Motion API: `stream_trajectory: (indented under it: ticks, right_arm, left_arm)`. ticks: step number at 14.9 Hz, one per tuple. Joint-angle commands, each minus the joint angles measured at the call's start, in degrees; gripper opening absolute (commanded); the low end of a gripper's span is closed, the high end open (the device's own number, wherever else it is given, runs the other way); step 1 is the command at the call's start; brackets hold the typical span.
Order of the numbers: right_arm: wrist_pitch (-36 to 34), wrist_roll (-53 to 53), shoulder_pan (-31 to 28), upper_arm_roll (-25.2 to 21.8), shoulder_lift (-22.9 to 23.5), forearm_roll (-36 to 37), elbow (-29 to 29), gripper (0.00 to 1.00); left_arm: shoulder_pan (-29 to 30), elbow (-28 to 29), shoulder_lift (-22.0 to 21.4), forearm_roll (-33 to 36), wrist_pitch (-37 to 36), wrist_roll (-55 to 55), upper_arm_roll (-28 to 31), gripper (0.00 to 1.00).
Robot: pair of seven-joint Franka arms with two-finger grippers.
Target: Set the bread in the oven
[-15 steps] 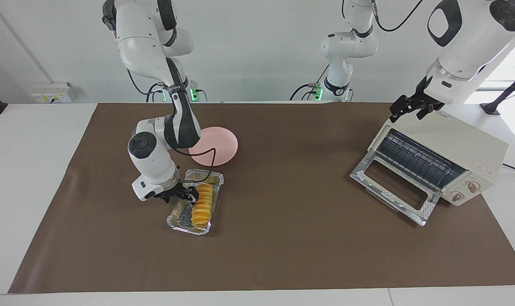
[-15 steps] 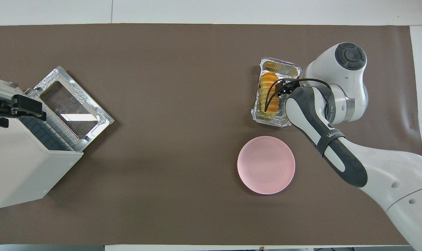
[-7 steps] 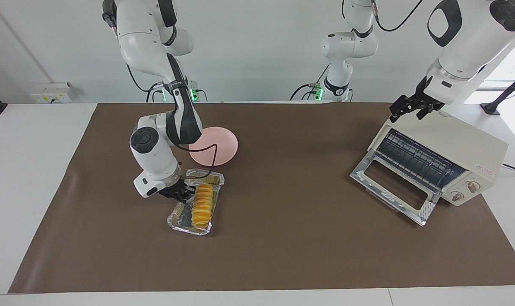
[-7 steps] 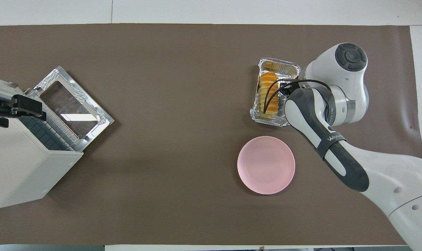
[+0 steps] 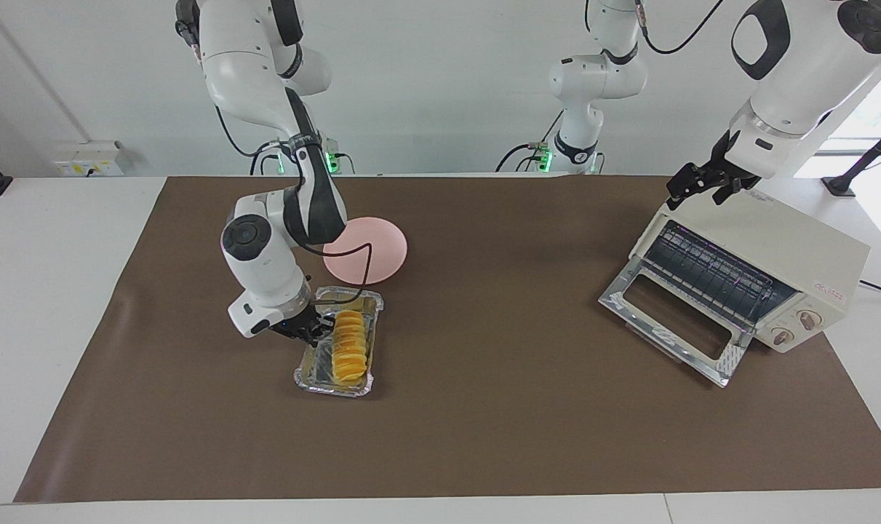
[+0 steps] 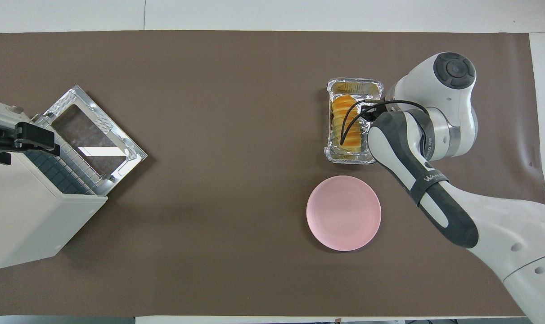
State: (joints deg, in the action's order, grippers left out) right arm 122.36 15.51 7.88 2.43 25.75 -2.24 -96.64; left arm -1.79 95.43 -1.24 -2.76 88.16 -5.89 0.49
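The bread [image 5: 349,346] [image 6: 346,123], a ridged yellow-orange loaf, lies in a crinkled foil tray [image 5: 311,375] [image 6: 354,85] toward the right arm's end of the table. My right gripper [image 5: 315,329] is down at the tray's long side, shut on its rim beside the loaf; the forearm hides it from overhead. The cream-white oven [image 5: 782,244] [image 6: 24,216] stands at the left arm's end with its glass door [image 5: 666,320] [image 6: 92,135] dropped open and the wire rack showing. My left gripper [image 5: 702,185] [image 6: 11,141] waits open over the oven's top.
A round pink plate [image 5: 378,251] [image 6: 343,212] lies on the brown mat just nearer to the robots than the foil tray. The oven's open door juts out over the mat toward the table's middle.
My right gripper has shut on the foil tray's rim. The tray has turned with it, now lying straighter, the bread still inside. The left arm has not moved.
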Motion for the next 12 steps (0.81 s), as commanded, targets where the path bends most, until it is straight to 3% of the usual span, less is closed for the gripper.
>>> stream_trajectory:
  ticks: [1, 5, 7, 12]
  right_arm:
    - [-9.7, 1.8, 1.2, 0.6, 0.5, -0.9, 9.5, 0.00]
    - [-16.3, 5.6, 6.4, 0.8, 0.6, -3.3, 16.3, 0.00]
    - [-18.6, 13.6, 11.0, 0.8, 1.9, -4.1, 20.4, 0.00]
    - [-13.2, 24.0, 21.8, 0.8, 2.9, -6.8, 20.8, 0.00]
  left_arm:
    - [0.0, 0.8, -1.0, 1.2, 0.7, 0.1, -0.1, 1.00]
    - [0.0, 0.8, -1.0, 1.2, 0.7, 0.1, -0.1, 1.00]
    - [0.0, 0.8, -1.0, 1.2, 0.7, 0.1, -0.1, 1.00]
    - [0.0, 0.8, -1.0, 1.2, 0.7, 0.1, -0.1, 1.00]
